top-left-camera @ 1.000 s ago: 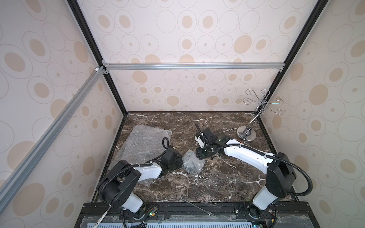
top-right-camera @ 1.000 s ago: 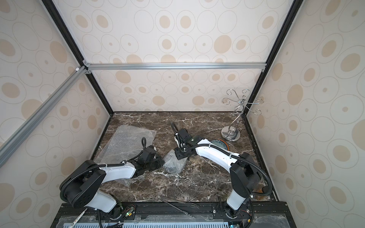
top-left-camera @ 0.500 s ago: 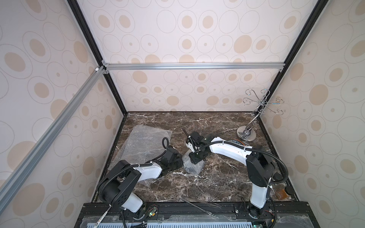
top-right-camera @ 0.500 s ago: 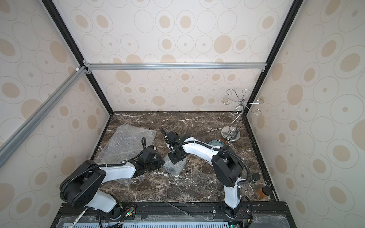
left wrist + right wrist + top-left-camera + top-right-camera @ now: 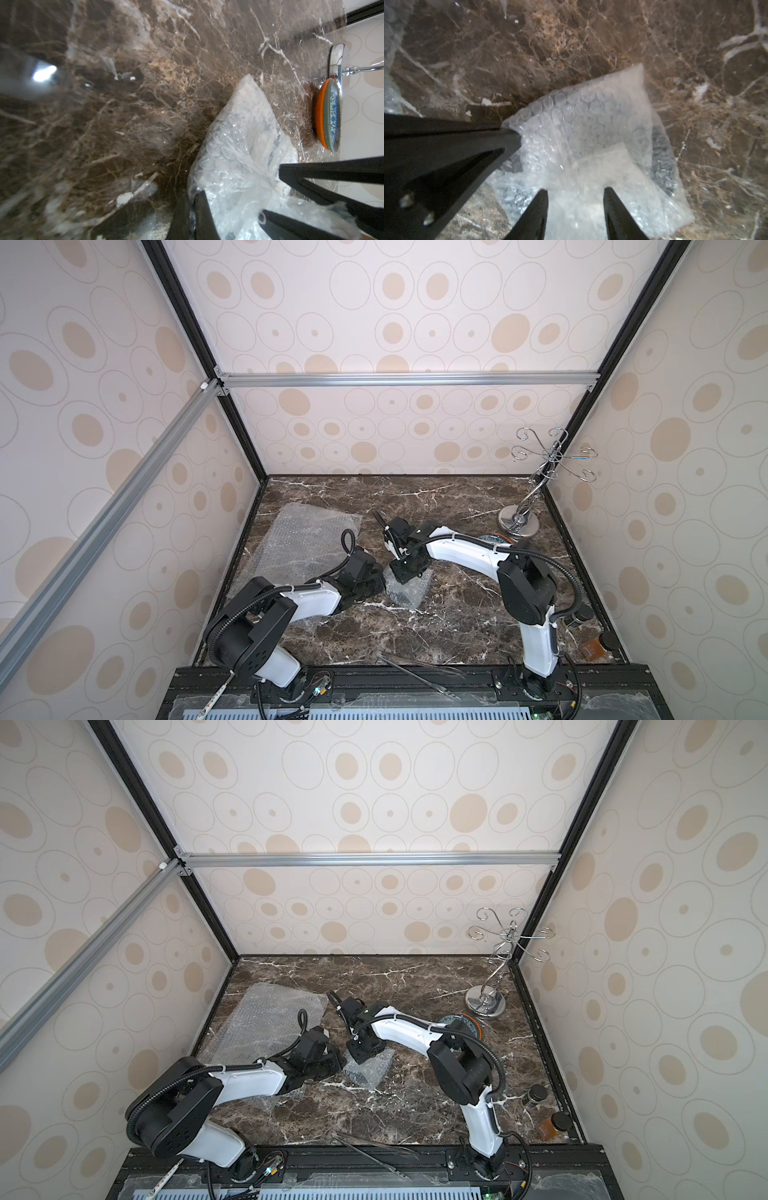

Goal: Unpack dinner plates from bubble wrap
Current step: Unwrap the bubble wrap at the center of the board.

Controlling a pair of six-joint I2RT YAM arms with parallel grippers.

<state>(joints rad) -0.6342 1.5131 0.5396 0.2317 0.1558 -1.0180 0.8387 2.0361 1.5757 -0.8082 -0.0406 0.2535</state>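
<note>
Our left gripper (image 5: 510, 129), jaws closed, pinched a corner of the crumpled bubble wrap bundle (image 5: 593, 124) at the middle of the marble tabletop (image 5: 457, 614). Our right gripper (image 5: 575, 194) stood part-open astride it. The pale green-rimmed plate (image 5: 332, 116) lay stacked on the orange plate (image 5: 318, 116), just beside the wire stand (image 5: 519, 524).

A dark brown marble worktop (image 5: 453, 626) with white veins spans the booth. At two o'clock on it stands a chrome wire stand (image 5: 540, 483) on a shiny disc base (image 5: 505, 516). At four o'clock sit a dark-lidded jar (image 5: 536, 1094) and, nearer the front, an amber jar (image 5: 555, 1125). Metal tongs (image 5: 361, 1149) lie at six o'clock along the front edge.
</note>
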